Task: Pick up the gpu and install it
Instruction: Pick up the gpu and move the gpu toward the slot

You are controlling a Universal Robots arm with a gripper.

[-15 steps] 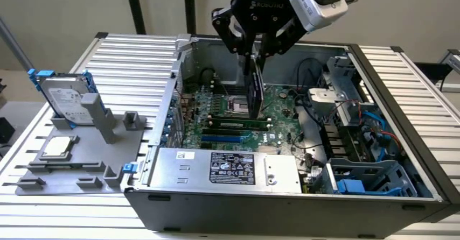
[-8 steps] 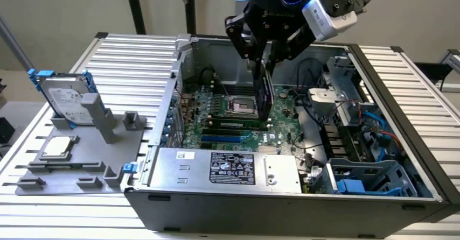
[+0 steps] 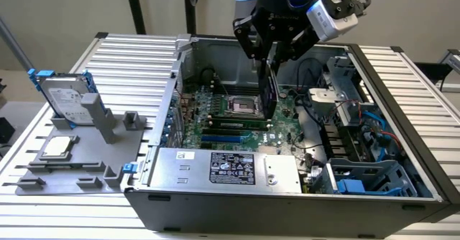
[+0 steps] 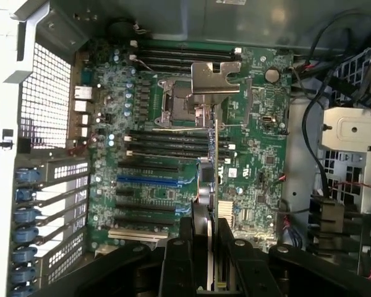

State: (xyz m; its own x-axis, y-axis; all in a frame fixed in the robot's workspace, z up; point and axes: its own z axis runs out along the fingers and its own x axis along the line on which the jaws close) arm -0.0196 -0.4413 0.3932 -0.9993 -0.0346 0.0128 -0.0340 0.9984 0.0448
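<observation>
My gripper (image 3: 272,57) hangs over the open computer case (image 3: 287,207), shut on the gpu (image 3: 270,92). The card points straight down, its lower end still well above the motherboard (image 3: 223,129). In the wrist view the gpu (image 4: 215,161) shows edge-on between my black fingers (image 4: 191,247). Its silver end bracket (image 4: 216,77) lies over the socket area. The expansion slots, one of them blue (image 4: 147,179), lie to one side of the card, apart from it.
A grey fixture (image 3: 79,170) on the slatted table at the exterior view's left holds a hard drive with blue rails (image 3: 66,97) and a square CPU chip (image 3: 59,147). Inside the case are a power supply (image 3: 226,167), a drive cage (image 3: 374,178) and loose cables (image 3: 359,121).
</observation>
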